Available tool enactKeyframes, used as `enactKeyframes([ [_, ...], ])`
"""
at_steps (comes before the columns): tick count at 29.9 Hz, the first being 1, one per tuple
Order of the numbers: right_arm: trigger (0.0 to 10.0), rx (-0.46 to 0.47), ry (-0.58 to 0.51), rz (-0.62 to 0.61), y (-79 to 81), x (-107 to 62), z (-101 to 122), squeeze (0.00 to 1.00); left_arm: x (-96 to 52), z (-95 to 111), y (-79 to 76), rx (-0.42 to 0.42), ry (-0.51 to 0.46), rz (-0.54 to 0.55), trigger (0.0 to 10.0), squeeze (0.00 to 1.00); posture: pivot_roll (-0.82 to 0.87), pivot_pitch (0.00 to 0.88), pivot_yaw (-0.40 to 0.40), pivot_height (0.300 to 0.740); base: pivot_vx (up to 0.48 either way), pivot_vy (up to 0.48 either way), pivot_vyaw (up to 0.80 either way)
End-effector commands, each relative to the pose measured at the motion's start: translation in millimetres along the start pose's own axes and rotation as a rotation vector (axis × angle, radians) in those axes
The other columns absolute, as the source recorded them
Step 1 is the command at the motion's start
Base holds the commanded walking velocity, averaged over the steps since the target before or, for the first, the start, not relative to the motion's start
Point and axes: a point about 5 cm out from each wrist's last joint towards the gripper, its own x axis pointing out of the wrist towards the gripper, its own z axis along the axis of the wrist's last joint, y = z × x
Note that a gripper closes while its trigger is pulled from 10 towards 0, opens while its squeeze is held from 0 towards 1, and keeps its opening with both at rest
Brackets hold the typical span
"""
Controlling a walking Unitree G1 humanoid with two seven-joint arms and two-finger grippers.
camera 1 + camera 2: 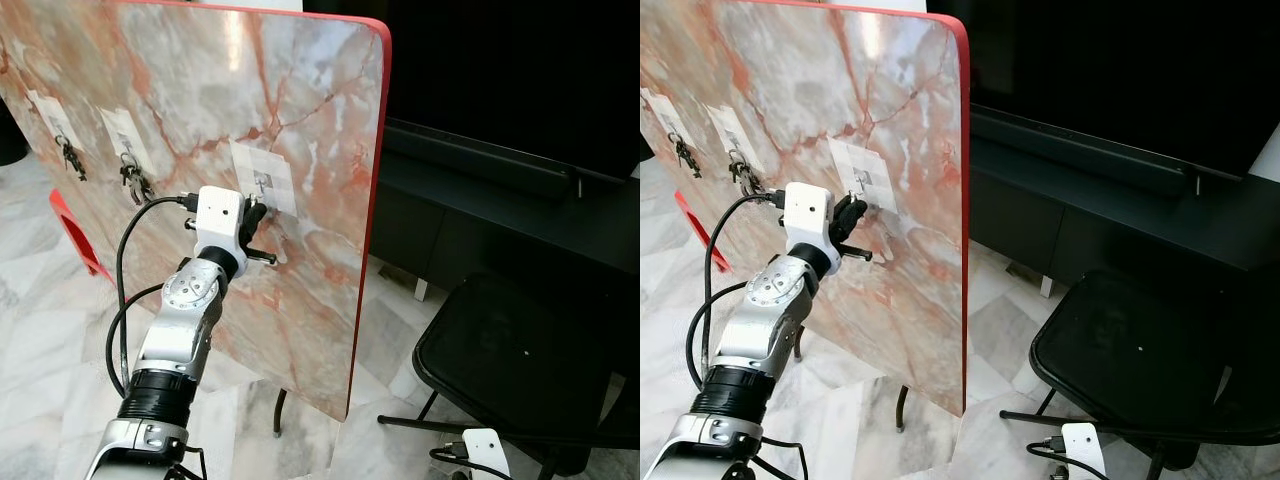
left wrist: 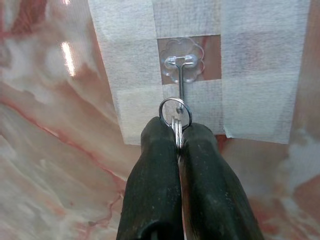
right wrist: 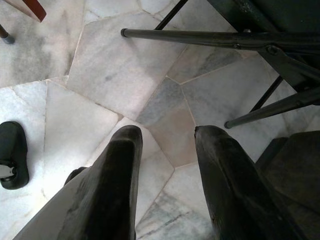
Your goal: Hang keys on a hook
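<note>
We can read no text, label, brand, number or sign anywhere. The white taped patches (image 1: pixel 264 178) on the marble board (image 1: pixel 300 90) are blank, both the one at about 12 o'clock from the left gripper (image 2: pixel 178 131) and the two further toward 10 o'clock. The clear hook (image 2: pixel 181 67) carries no marking we can make out, and neither do the keys (image 2: pixel 175 120).
</note>
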Motion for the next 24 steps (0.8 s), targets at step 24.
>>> enactKeyframes([
  [24, 10.0, 0.012, 0.01, 0.006, 0.7, 0.0, -1.1, 0.0, 10.3, 8.0, -4.5, 0.084, 0.053, -0.027, 10.0, 0.0, -0.06, 0.0, 0.022, 0.723, 0.0, 0.0, 0.0],
])
